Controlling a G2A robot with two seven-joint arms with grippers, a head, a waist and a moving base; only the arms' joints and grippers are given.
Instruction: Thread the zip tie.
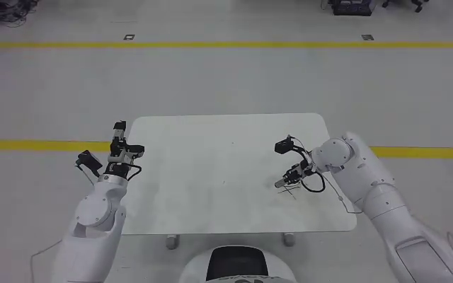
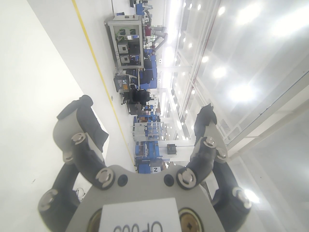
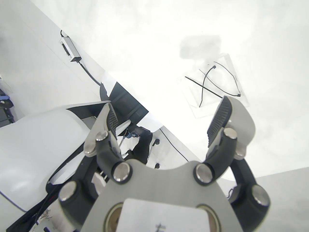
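Black zip ties [image 3: 212,83] lie crossed on a clear flat tray [image 3: 231,63] on the white table [image 1: 212,177]. My right gripper [image 3: 166,114] is open just short of that tray, with nothing between its ribbed pads [image 3: 221,113]. From above, the right gripper [image 1: 280,183] hangs low over the table's right side, and the zip ties [image 1: 289,190] show as thin dark lines beside its tips. My left gripper [image 1: 118,131] is at the table's left edge, pointing away from the robot. In its own view the left gripper [image 2: 144,112] is open and empty, facing the room.
The table's near edge runs some way off from the right gripper. A small grey box with a cable [image 3: 71,49] lies on the floor below. Yellow floor lines [image 1: 226,44] cross behind the table, and racks of equipment [image 2: 125,42] stand far off.
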